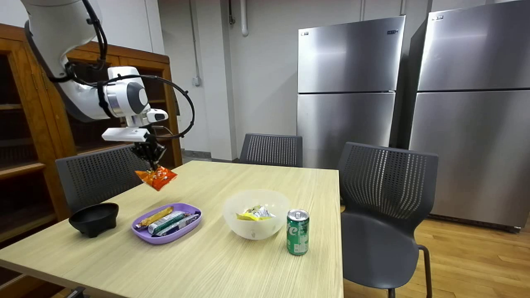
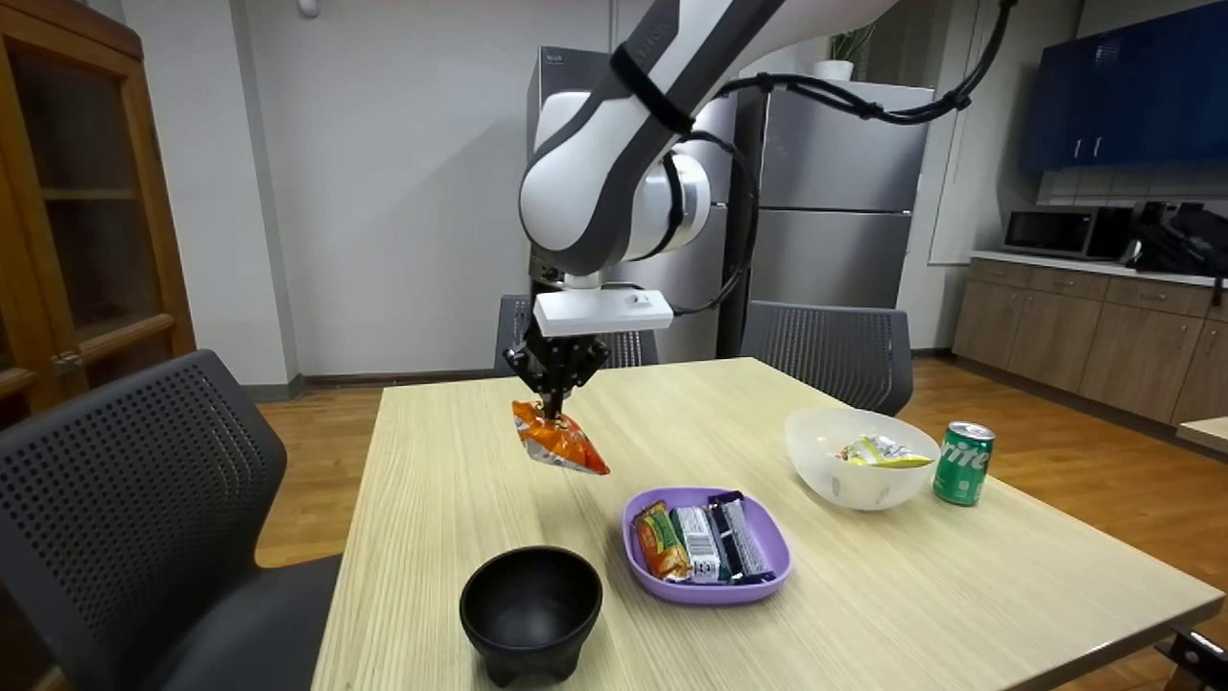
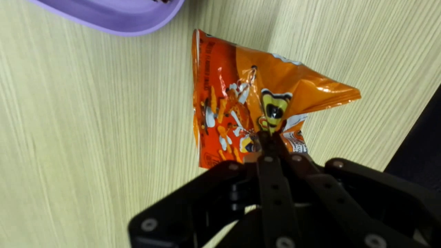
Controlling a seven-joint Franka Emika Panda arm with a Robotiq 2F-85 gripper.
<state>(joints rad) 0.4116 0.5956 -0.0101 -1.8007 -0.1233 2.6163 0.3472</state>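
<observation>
1. over the pale tabletop (image 2: 451,451): orange snack bag (image 3: 224,86) in the air, tilted, one corner lowest, hanging from my gripper (image 3: 270,136)
2. fingertips pressed tight, pinching a creased fold of its wrapper
3. nearby, lower: purple tray (image 2: 705,593) bearing wrapped bars (image 2: 702,539); black bowl (image 1: 93,221) beside it; farther off, frosted bowl (image 1: 254,231) with yellow packet (image 1: 247,216), green can (image 1: 298,234) next to that
4. handling, my guess: very light, film soft and slick, contents brittle; squeezing the puffy belly could crush them
5. best hold, i judge: a gathered fold or the flat seam edge, firm enough against slipping, pressure off the middle
</observation>
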